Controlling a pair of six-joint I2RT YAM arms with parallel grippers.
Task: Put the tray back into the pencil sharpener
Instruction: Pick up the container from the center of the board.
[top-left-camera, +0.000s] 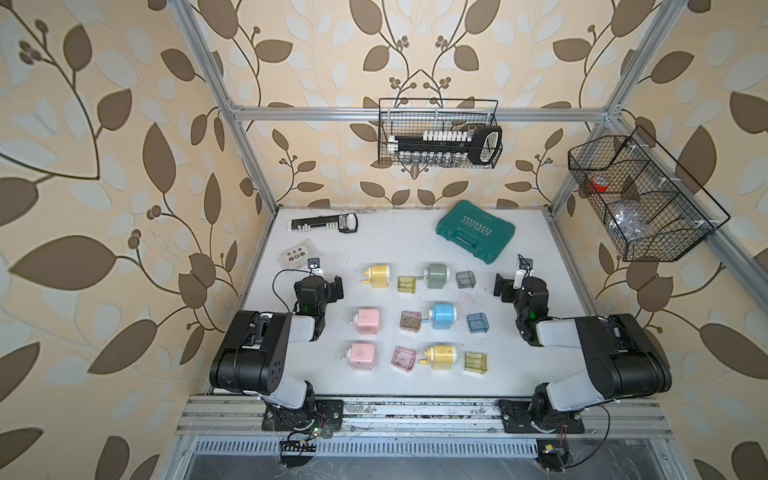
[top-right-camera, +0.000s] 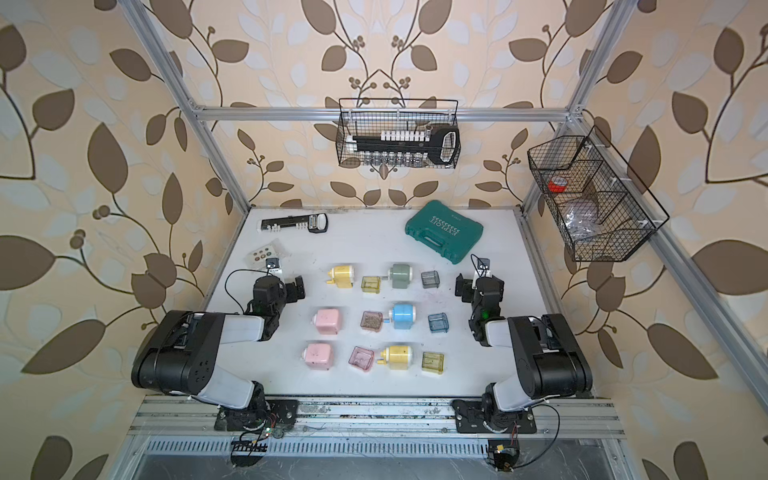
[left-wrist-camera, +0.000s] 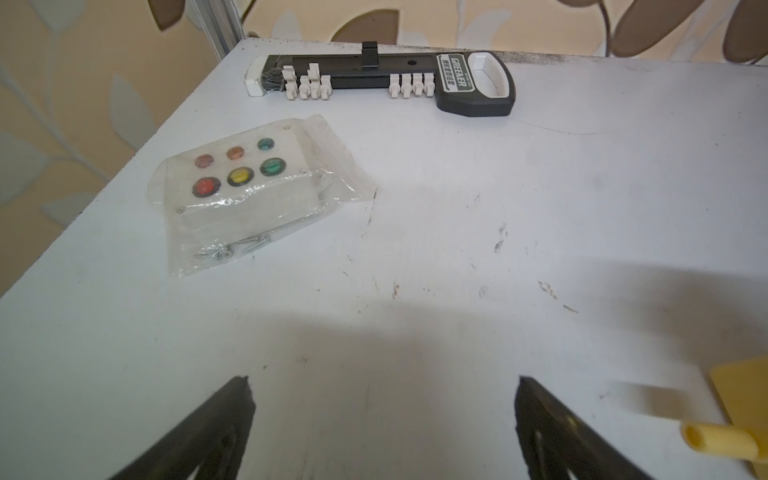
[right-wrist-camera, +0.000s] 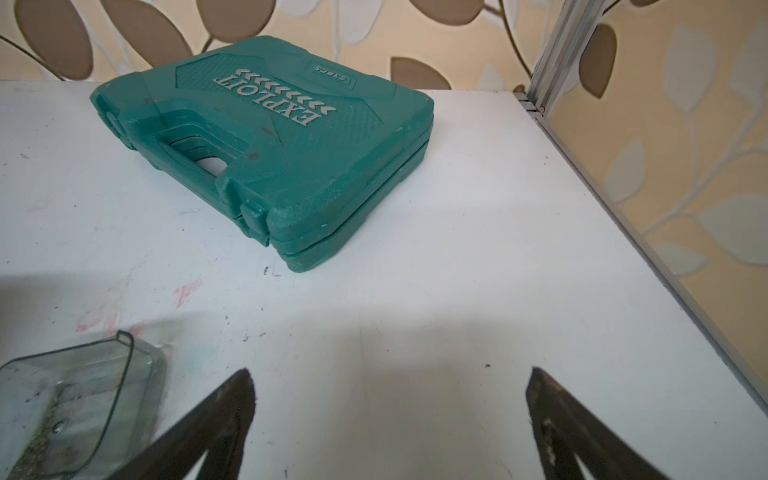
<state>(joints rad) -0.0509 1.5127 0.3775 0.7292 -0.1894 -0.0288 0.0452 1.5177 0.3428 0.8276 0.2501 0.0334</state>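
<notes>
While grey tray (top-left-camera: 465, 279) beside green sharpener (top-left-camera: 436, 276), both jaws wide, empty.

There are six pencil sharpeners (top-left-camera: 376, 277) — two yellow, two pink, one green, one blue — and six loose trays (top-left-camera: 407, 284). Besides these: one teal case (top-left-camera: 475, 231), one bagged button box (top-left-camera: 296, 256), two socket rails (top-left-camera: 322, 224) and two wire baskets (top-left-camera: 415, 116).

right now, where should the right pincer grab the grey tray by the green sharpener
Grip the grey tray across two opposite side walls, from above, with the right pincer. It sits open side up, apart from the green sharpener, so its rim is free.
</notes>
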